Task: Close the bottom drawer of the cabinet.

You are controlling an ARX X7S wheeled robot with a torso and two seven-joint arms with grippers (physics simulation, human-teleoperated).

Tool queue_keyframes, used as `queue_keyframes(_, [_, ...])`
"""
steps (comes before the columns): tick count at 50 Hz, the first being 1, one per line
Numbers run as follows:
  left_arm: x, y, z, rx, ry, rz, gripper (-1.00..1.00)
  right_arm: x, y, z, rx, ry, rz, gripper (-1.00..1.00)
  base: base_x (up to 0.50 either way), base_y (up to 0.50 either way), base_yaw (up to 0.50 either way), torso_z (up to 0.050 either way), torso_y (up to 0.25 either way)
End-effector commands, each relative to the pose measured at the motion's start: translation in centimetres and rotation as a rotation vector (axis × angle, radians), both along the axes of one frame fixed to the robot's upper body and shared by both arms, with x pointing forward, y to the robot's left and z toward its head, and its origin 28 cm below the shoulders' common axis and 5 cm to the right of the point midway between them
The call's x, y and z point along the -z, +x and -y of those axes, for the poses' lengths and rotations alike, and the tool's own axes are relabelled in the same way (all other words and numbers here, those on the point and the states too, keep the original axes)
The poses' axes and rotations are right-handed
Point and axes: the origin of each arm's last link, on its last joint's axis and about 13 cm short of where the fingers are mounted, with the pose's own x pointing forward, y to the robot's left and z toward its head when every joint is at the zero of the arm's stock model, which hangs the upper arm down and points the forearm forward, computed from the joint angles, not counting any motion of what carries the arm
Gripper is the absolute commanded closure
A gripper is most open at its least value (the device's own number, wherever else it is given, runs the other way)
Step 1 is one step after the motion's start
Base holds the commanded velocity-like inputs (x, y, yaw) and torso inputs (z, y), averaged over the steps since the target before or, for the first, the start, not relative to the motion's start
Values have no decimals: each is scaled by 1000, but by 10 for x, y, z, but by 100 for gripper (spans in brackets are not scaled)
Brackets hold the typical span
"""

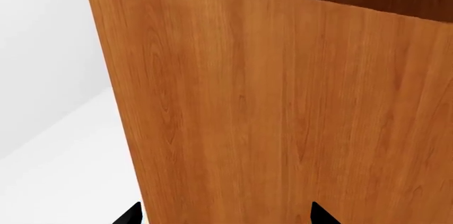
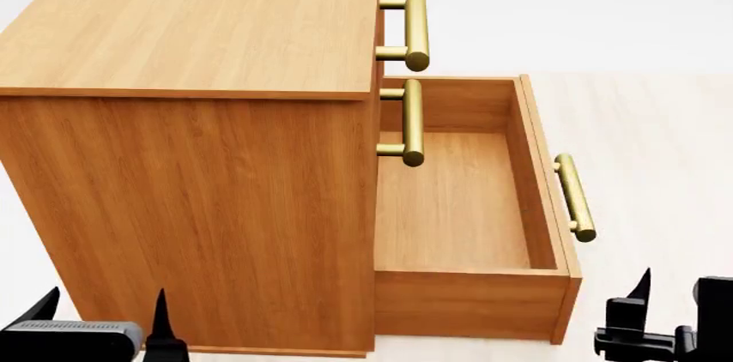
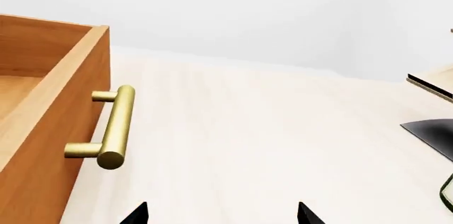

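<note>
The cabinet [image 2: 189, 199] is a tall orange-brown wooden box with two upper brass handles [image 2: 414, 27] on its shut drawers. The bottom drawer [image 2: 458, 208] is pulled far out to the right, an empty wooden tray with a brass bar handle [image 2: 575, 197] on its front. My left gripper [image 2: 103, 315] is open and empty, close to the cabinet's side wall [image 1: 269, 118]. My right gripper [image 2: 670, 306] is open and empty, to the right of the drawer front, over the floor. The drawer handle [image 3: 113, 128] shows to one side of it in the right wrist view.
White floor [image 2: 653, 139] lies to the right of the drawer. In the right wrist view a pale board edge [image 3: 432, 83] and a dark object [image 3: 432, 136] lie at the far side. White floor [image 1: 57, 171] shows beside the cabinet.
</note>
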Motion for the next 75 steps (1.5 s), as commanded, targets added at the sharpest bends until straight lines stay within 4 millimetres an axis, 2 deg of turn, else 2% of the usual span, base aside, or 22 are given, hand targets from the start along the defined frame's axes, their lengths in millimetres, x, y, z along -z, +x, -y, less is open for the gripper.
queue_keyframes(1, [-1,1,0,13,-20,15,-100,24,-2,-6,-49,51,-34,-100,0,0,0,0,0])
queue_keyframes(5, [-2,0,0,13,-18,14,-100,31,1,-9,-63,50,-34,-100,0,0,0,0,0])
queue_keyframes(21, [-1,0,1,12,-11,10,-100,33,-3,-13,-135,59,-37,-100,0,0,0,0,0])
queue_keyframes(30, [-2,0,1,11,-12,12,-100,25,4,-25,-192,25,-36,-100,0,0,0,0,0])
queue_keyframes(44, [-1,0,2,15,-14,11,-100,13,9,-31,-239,-2,-32,-100,0,0,0,0,0])
queue_keyframes(55, [-2,-1,1,13,-15,13,-100,22,19,-40,-234,15,-31,-100,0,0,0,0,0])
queue_keyframes(75, [-8,-2,0,7,-11,27,-100,28,19,-55,-285,25,-23,-100,0,0,0,0,0])
